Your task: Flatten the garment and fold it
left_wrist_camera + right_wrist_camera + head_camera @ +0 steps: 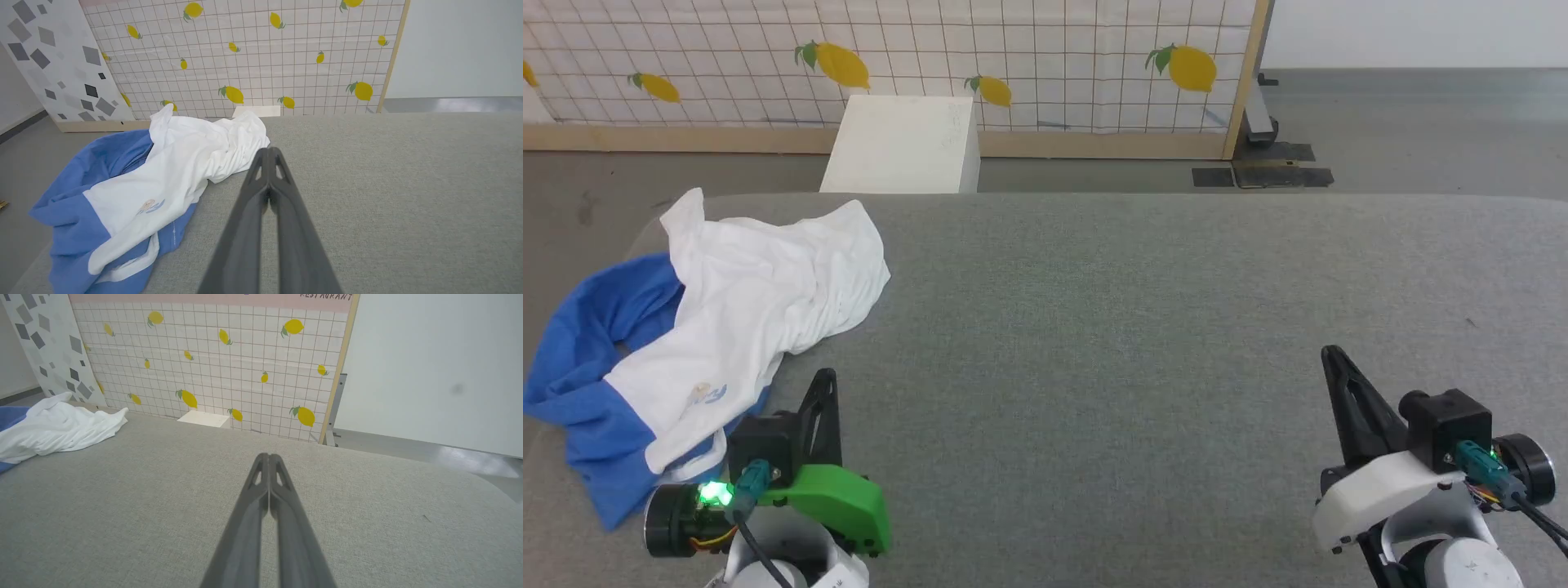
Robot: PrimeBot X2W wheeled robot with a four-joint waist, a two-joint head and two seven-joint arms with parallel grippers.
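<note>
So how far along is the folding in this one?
Nothing looks done: the garment lies crumpled at the left end of the grey surface, with blue cloth bunched beside the white. Nothing is in hand: the left gripper and right gripper are both shut and empty. Flattening and every fold are left.

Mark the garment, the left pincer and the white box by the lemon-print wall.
garment (pixel 760 302): head view, on the crumpled white body cloth.
left pincer (pixel 268 152): left wrist view, where the shut fingertips meet.
white box (pixel 903 143): head view, on its top face.
</note>
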